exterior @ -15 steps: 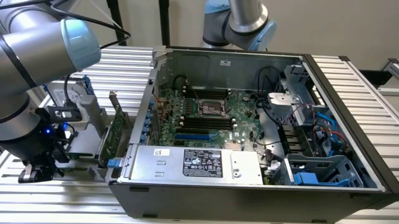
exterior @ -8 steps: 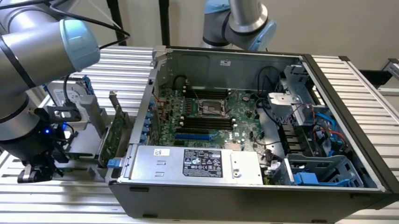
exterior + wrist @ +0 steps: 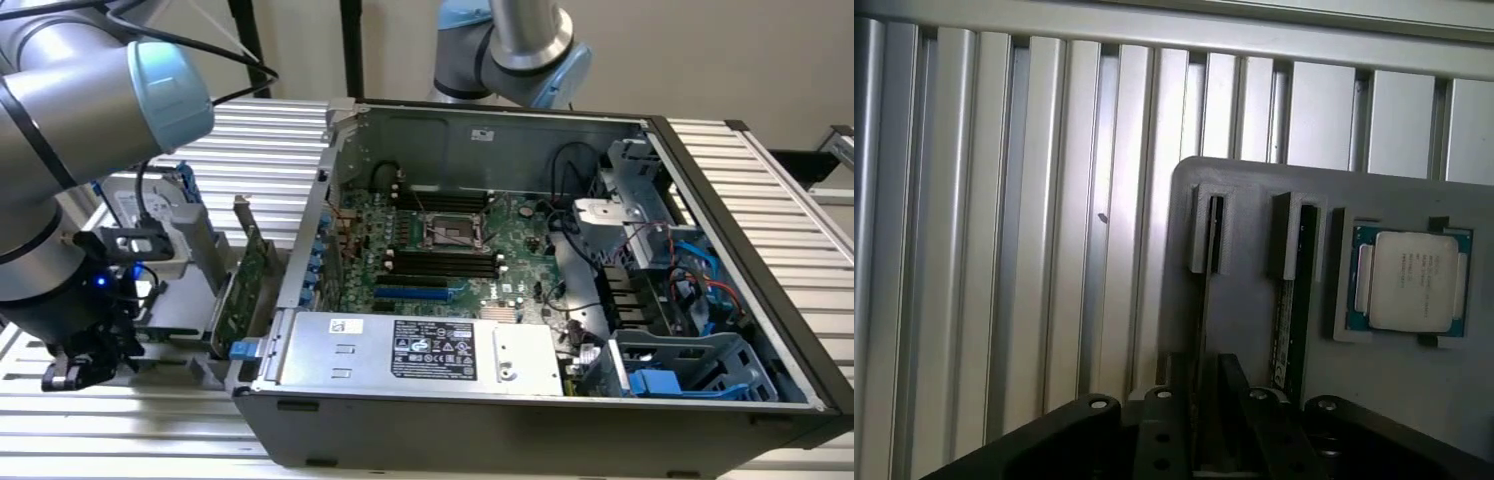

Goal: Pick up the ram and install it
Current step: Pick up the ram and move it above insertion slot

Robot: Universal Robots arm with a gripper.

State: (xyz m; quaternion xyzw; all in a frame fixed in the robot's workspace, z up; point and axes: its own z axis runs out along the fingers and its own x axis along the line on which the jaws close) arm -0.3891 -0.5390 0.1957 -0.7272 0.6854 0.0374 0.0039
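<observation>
The ram is a thin green stick standing on edge in one slot of a grey holder. My gripper sits over the near end of this stick, its black fingers on both sides of it, closing on it. The stick still rests in its slot. A second stick stands in the neighbouring slot. In the exterior view my gripper hangs low at the exterior view's left, outside the open computer case. The black memory slots lie on the motherboard inside.
A square silver processor lies in the holder beside the sticks. A large green expansion card stands upright between my arm and the case wall. A silver power supply fills the case's near side. The table is ribbed aluminium.
</observation>
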